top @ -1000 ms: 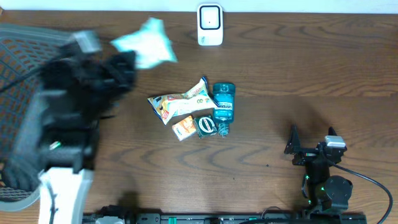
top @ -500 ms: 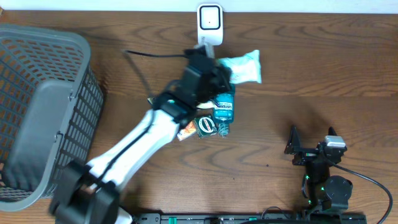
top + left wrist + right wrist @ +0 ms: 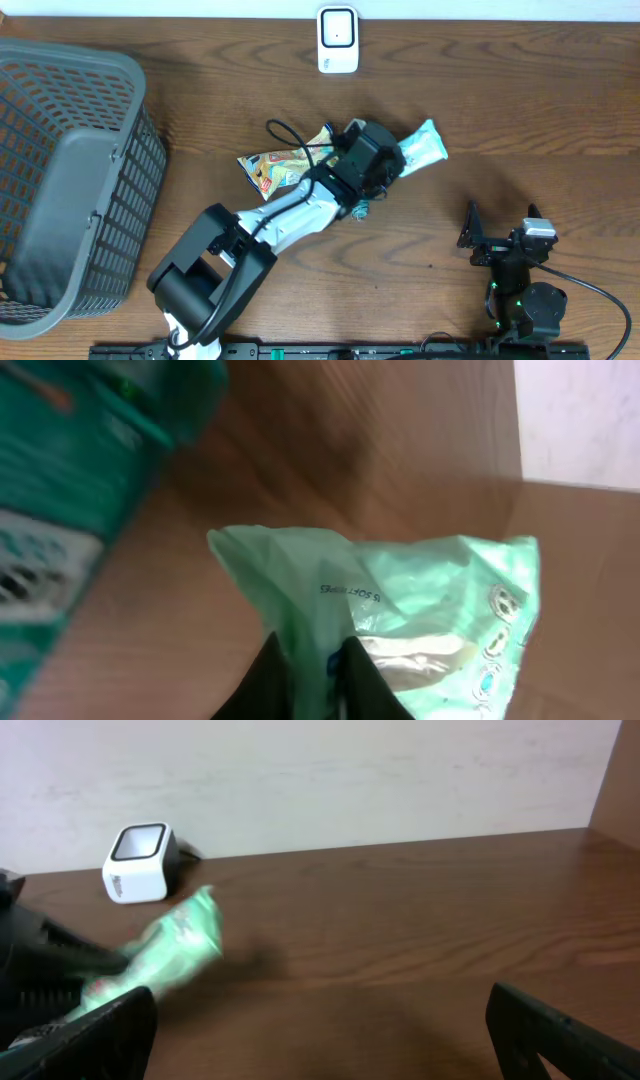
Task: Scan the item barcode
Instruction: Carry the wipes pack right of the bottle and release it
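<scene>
The item is a pale green packet (image 3: pixel 424 147) lying just right of the pile, low over the table. My left gripper (image 3: pixel 388 160) is shut on the packet's near end. In the left wrist view the black fingertips (image 3: pixel 268 682) pinch the crumpled green packet (image 3: pixel 430 610) at its edge. No barcode shows on it. The white scanner (image 3: pixel 338 40) stands at the back edge, apart from the packet. From the right wrist view I see the scanner (image 3: pixel 140 865) and the packet (image 3: pixel 178 942) at left. My right gripper (image 3: pixel 500 232) stands open at front right, holding nothing.
A grey mesh basket (image 3: pixel 70 180) fills the left side. A yellow snack bag (image 3: pixel 280 168) and small items lie mid-table, partly under my left arm. A teal bottle (image 3: pixel 70 460) shows close by in the left wrist view. The right gripper (image 3: pixel 320 1032) faces bare wood.
My left arm swung from the basket side past the scanner and came down right of the pile, carrying the green packet. The right arm has not moved.
</scene>
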Available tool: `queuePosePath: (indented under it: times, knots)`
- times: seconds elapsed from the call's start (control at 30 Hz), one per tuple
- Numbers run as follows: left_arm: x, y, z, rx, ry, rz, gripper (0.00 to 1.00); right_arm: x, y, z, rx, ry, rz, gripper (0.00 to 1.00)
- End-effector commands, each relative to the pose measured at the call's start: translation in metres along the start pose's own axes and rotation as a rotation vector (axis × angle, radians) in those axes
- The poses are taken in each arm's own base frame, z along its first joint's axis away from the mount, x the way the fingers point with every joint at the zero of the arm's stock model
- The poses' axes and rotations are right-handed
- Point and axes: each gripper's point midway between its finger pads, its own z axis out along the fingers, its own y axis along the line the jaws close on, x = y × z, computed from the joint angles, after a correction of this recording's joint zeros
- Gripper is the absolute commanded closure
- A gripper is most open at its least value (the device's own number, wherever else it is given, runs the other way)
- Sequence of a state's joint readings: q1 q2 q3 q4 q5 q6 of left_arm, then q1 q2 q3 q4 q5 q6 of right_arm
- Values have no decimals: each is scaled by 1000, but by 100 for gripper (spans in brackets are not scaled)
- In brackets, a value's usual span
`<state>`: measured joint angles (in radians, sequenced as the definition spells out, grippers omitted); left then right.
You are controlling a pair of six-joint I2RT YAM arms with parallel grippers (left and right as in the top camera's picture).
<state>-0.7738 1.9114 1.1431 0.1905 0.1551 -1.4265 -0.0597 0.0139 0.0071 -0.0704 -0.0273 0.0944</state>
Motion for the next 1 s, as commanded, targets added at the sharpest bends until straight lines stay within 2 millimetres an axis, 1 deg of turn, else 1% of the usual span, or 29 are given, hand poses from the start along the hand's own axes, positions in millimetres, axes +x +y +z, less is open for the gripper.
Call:
queuePosePath:
  times: [0.0, 0.03, 0.07, 0.13, 0.2, 0.37, 0.47, 0.53, 0.57, 0.63, 0.8, 0.97]
  knots:
    - [9, -11, -2, 24, 5, 3, 23, 1, 1, 0, -3, 4, 5, 1]
    - [10, -11, -2, 24, 3, 96, 0, 1, 1, 0, -3, 4, 5, 1]
    - [10, -10, -2, 20, 4, 132, 1, 1, 1, 0, -3, 4, 5, 1]
    - [9, -8, -3, 10, 2, 150, 2, 1, 1, 0, -3, 4, 5, 1]
    - [5, -10, -5, 16, -5, 171, 2, 1, 1, 0, -3, 4, 5, 1]
    - [-11, -26, -20, 46, -40, 358, 2, 1, 1, 0, -3, 4, 5, 1]
    - [-16, -44, -44, 68, -67, 577, 2, 1, 1, 0, -3, 4, 5, 1]
    - [-18, -54, -58, 84, -83, 673, 2, 1, 1, 0, -3, 4, 5, 1]
    - [-20, -62, -70, 95, -100, 747, 2, 1, 1, 0, -3, 4, 5, 1]
    - [-24, -73, -88, 110, -126, 827, 2, 1, 1, 0, -3, 4, 5, 1]
    - [-48, -101, -143, 152, -236, 954, 2, 1, 1, 0, -3, 4, 5, 1]
    - [-84, -123, -210, 193, -385, 959, 2, 1, 1, 0, -3, 4, 5, 1]
